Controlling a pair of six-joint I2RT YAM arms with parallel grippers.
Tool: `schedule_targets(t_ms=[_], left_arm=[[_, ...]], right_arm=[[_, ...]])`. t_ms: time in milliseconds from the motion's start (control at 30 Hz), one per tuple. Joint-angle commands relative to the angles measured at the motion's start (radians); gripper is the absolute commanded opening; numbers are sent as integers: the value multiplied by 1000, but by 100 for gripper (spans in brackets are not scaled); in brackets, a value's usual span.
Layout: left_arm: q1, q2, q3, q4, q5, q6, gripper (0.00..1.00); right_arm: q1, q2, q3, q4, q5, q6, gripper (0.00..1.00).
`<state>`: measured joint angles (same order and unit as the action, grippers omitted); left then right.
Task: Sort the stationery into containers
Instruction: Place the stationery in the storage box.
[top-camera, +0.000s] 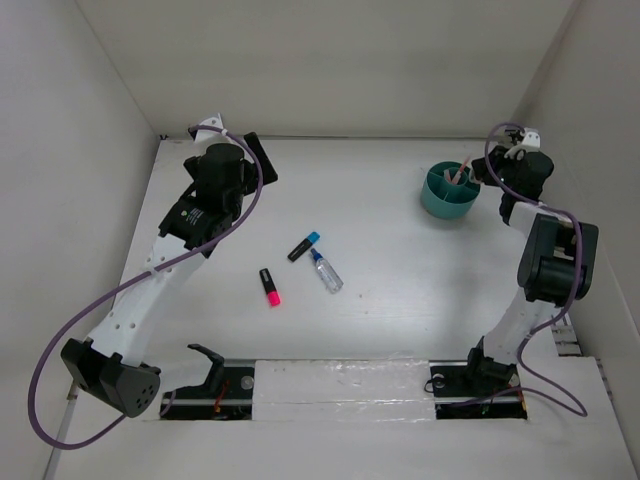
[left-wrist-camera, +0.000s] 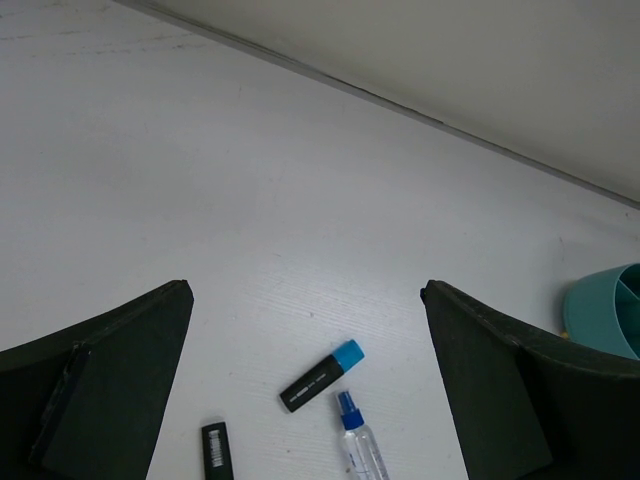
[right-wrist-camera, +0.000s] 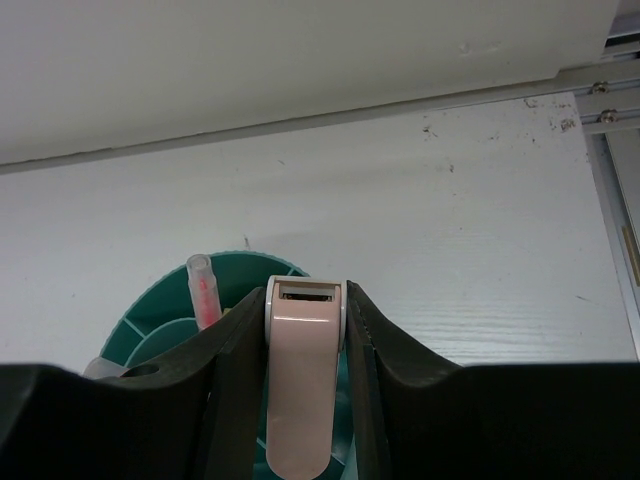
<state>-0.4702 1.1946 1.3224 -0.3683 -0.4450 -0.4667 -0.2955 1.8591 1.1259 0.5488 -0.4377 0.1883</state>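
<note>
One pink eraser (right-wrist-camera: 303, 390) in right claw (right-wrist-camera: 305, 298)

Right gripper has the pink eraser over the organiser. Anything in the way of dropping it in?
Nothing visible. The teal organiser sits directly below the pink eraser in the right gripper; a pink pencil standing in it is off to one side, apart.
</note>
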Motion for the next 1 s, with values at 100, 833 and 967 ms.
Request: schedule_targets(t_ms=[100, 833, 967], left_arm=[[-1, -30, 5, 35, 11, 16, 100], [-1, -30, -5, 54, 29, 34, 100], [-1, -30, -5, 54, 29, 34, 100]], right_arm=[[-11, 25, 51, 102, -33, 7, 0], [-40, 92, 71, 204, -170, 51, 24], [-40, 92, 58, 232, -190, 60, 29]])
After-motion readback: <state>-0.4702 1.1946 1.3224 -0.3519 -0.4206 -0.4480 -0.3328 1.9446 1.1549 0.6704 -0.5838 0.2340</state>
